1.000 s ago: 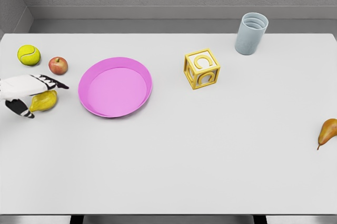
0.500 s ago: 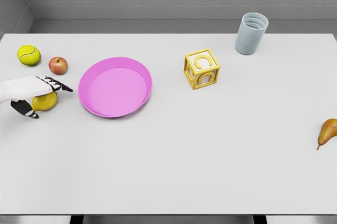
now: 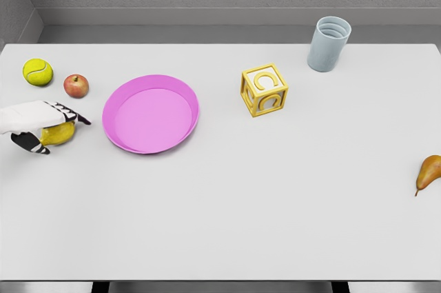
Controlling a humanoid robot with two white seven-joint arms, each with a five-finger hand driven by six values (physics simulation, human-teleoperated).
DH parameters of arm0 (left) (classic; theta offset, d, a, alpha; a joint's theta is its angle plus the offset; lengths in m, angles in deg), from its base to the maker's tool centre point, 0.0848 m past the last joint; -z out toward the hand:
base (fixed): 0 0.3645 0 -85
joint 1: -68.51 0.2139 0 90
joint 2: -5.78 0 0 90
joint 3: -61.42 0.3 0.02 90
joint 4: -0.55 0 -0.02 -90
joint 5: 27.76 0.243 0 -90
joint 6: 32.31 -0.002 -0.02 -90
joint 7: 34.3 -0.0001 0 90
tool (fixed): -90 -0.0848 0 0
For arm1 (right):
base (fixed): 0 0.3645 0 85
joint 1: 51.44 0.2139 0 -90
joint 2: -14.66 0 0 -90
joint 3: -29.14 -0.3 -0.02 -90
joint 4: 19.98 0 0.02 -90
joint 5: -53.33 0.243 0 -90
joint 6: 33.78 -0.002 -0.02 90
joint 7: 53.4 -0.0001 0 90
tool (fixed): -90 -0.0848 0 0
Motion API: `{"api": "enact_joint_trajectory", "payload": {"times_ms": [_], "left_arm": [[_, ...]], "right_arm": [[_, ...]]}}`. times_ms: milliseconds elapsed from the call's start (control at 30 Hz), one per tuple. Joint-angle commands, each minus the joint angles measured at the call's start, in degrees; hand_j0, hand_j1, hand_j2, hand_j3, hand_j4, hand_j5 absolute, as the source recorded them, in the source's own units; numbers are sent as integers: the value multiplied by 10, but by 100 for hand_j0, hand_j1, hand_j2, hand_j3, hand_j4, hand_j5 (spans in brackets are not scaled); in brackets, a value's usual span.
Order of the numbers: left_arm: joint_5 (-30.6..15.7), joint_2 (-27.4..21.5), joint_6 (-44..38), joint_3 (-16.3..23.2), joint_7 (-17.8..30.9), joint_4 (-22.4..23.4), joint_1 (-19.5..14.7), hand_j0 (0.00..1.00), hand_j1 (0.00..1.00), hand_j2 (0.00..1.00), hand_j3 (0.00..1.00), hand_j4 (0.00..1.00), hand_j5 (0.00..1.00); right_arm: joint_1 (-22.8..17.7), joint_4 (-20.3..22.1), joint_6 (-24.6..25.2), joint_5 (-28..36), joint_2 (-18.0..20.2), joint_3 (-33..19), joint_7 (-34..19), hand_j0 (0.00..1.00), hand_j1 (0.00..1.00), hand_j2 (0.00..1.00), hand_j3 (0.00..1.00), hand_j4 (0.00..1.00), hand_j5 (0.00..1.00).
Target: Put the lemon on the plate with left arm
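Observation:
The yellow lemon (image 3: 62,135) lies on the white table near its left edge, left of the pink plate (image 3: 121,94). My left hand (image 3: 58,132) comes in from the left edge and covers the lemon. Its black-tipped fingers (image 3: 72,114) curl over the top of the fruit and the thumb (image 3: 30,143) presses the near side. Only the lemon's right and lower part shows. A narrow strip of table separates the fingertips from the plate's rim. The plate holds nothing. My right arm does not show.
A red apple (image 3: 76,85) and a tennis ball (image 3: 37,71) sit just behind the hand. A yellow letter cube (image 3: 264,89) stands right of the plate, a grey-blue cup (image 3: 329,43) at the back right, a pear (image 3: 427,172) at the right edge.
The fingers have dropped and closed down over the lemon, hiding more of it. The hand has shifted slightly toward the lemon; the fruit stays in place on the table.

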Motion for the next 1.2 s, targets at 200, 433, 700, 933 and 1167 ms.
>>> {"api": "enact_joint_trajectory", "payload": {"times_ms": [200, 433, 700, 933, 1167], "left_arm": [[13, -3, -1, 2, 0, 1, -1, 94, 94, 94, 94, 94, 94], [18, -3, -1, 3, 0, -1, -1, 72, 72, 72, 72, 72, 72], [9, -2, -1, 5, 0, -3, -2, 69, 69, 69, 69, 69, 69], [3, -1, -1, 2, 0, -3, -12, 69, 69, 69, 69, 69, 69], [-2, -1, -1, 1, 0, -8, -21, 69, 69, 69, 69, 69, 69]], "right_arm": [[0, 0, 0, 0, 0, 1, 0, 100, 100, 100, 100, 100, 100], [0, 0, 0, 0, 0, 0, 0, 100, 100, 100, 100, 100, 100], [0, 0, 0, 0, 0, 0, 0, 100, 100, 100, 100, 100, 100], [0, 0, 0, 0, 0, 0, 0, 100, 100, 100, 100, 100, 100], [0, 0, 0, 0, 0, 1, 0, 100, 100, 100, 100, 100, 100]]}}
